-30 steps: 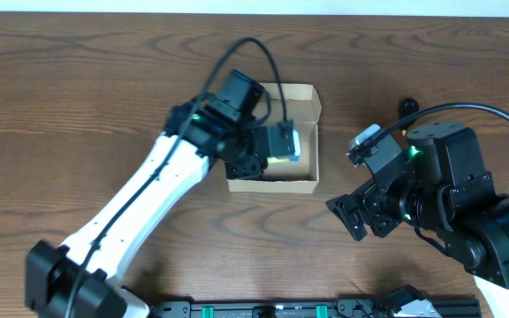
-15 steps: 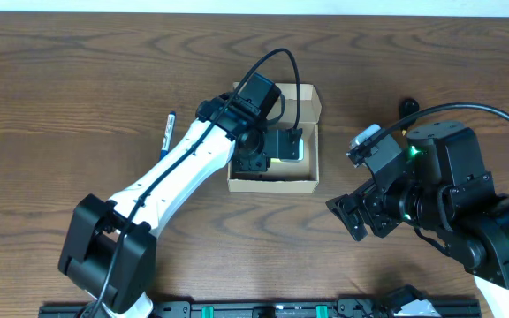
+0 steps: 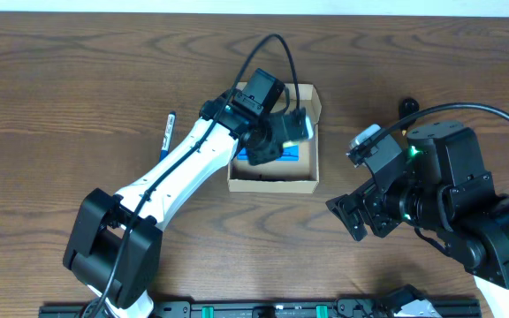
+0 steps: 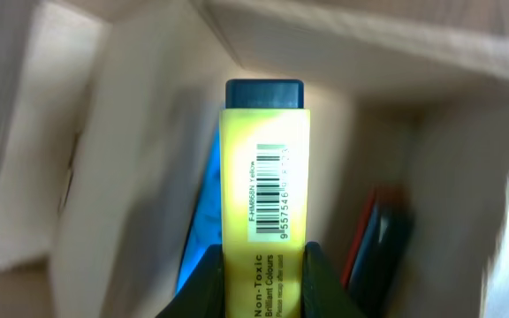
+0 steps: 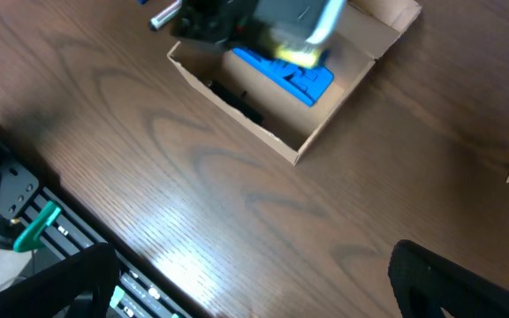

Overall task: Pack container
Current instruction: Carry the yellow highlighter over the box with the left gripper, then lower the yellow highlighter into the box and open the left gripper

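Note:
The tan cardboard container point(image 3: 272, 184) stands open at mid-table, its flap lid folded back at the far side. My left gripper point(image 3: 283, 141) hovers over its opening, shut on a yellow highlighter point(image 4: 265, 185) with a dark blue cap, pointing down into the box point(image 4: 148, 159). A blue item point(image 3: 290, 153) lies inside and also shows in the right wrist view point(image 5: 283, 75). Red and dark pens point(image 4: 378, 234) lie along one inner wall. My right gripper point(image 3: 353, 216) is open and empty, above bare table right of the box point(image 5: 263, 124).
A blue-capped pen point(image 3: 167, 132) lies on the table left of the box. A small black object point(image 3: 408, 106) sits at the back right. The table's front edge with a black rail point(image 5: 25, 203) lies close below my right gripper.
My left arm has swung, uncovering the pen on the table. Its gripper has stayed over the box and turned with the highlighter. The right arm has not moved.

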You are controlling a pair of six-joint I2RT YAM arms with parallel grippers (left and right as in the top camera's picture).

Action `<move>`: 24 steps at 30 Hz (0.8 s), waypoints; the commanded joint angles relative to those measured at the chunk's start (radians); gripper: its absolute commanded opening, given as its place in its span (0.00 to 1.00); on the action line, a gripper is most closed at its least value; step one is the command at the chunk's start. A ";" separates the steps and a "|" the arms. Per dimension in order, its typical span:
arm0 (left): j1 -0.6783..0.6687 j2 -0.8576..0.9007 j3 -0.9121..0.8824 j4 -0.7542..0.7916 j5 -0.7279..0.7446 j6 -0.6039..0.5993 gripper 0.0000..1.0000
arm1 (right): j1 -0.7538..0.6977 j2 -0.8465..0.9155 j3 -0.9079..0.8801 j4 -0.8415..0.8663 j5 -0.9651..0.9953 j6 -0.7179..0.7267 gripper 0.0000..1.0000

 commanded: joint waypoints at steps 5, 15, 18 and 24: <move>-0.008 0.007 0.004 0.071 0.031 -0.822 0.06 | -0.006 0.000 0.009 -0.002 -0.004 0.006 0.99; -0.069 0.007 0.004 0.077 0.023 -1.320 0.06 | -0.006 0.000 0.009 -0.002 -0.004 0.006 0.99; -0.091 0.009 0.004 0.072 -0.010 -1.379 0.06 | -0.006 0.000 0.009 -0.002 -0.004 0.007 0.99; -0.145 0.013 0.004 0.043 -0.089 -1.426 0.06 | -0.006 0.000 0.009 -0.002 -0.004 0.006 0.99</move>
